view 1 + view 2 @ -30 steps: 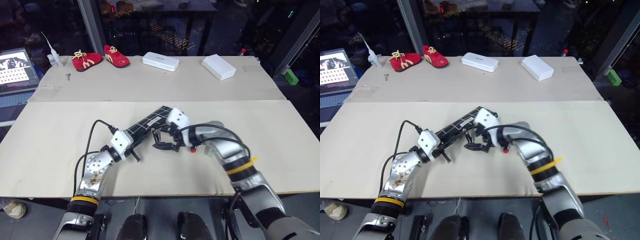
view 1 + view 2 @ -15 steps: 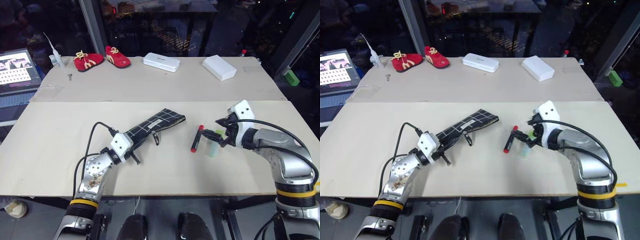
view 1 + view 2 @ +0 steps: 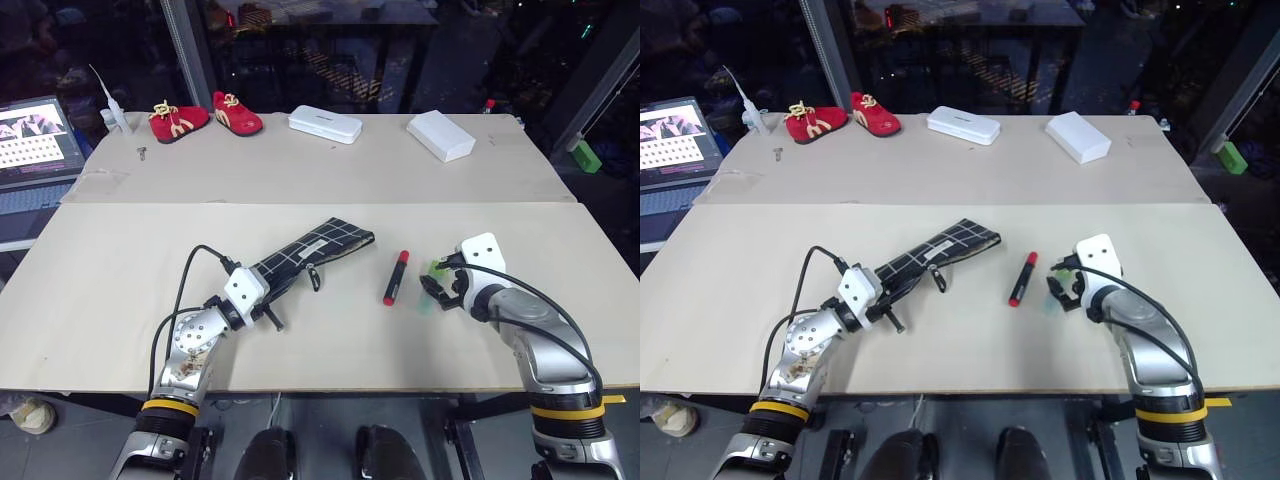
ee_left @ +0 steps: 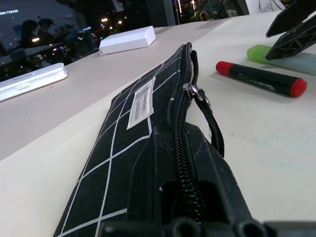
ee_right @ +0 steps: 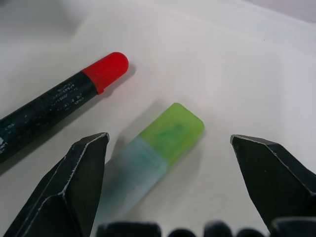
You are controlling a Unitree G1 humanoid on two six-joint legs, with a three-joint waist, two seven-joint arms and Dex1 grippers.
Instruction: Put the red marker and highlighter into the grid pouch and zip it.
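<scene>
Centrally on the beige table (image 3: 120, 260) lies the grid pouch (image 3: 318, 250), its near end clamped in the left gripper (image 3: 262, 300), hiding that end. Rightward, the red marker (image 3: 393, 277) lies free; the right gripper (image 3: 436, 290), fingers spread wide, straddles and half-hides the highlighter (image 5: 158, 148).

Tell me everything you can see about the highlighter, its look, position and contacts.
The highlighter is a short, chunky pen of translucent plastic, with a brighter green cap and a paler, blue-green body. It lies flat on the beige table, beside the red marker but apart from it. The open right gripper is lowered over it, one black finger on each side; neither finger appears to touch it. Nothing holds it yet.
</scene>
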